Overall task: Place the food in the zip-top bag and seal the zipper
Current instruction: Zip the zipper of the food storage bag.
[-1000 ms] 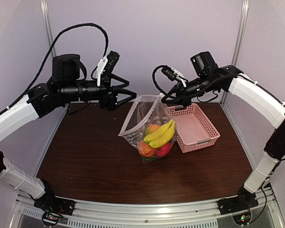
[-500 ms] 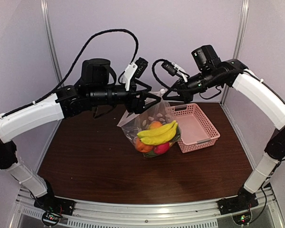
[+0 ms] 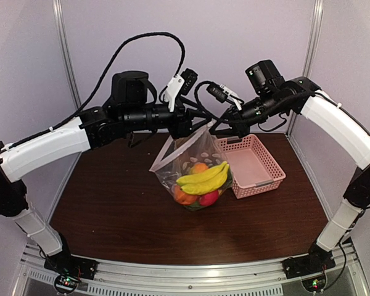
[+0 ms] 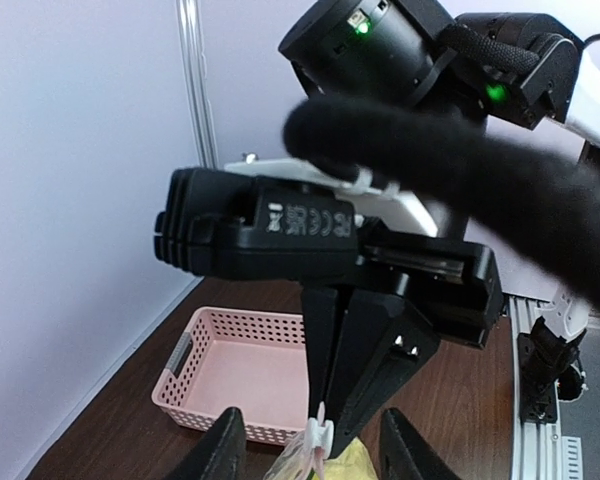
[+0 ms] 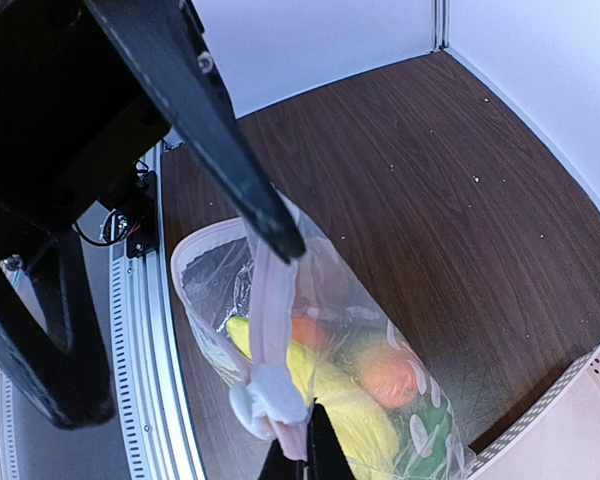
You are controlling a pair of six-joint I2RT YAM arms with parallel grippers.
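We see the bag (image 3: 184, 154) hanging from the right gripper (image 3: 213, 128), whose fingers are clamped on the zipper (image 5: 268, 320) at the top corner, just beside the white slider (image 5: 268, 398). The left gripper (image 3: 201, 120) stands spread, one finger to each side of that pinched corner, grasping nothing. Inside the bag lie the banana (image 3: 203, 177), an orange (image 3: 199, 166) and a red fruit (image 3: 211, 197). We cannot tell whether the bag's bottom touches the table (image 3: 111, 203). The pink basket (image 3: 277, 172) sits just beside it, on the right arm's side.
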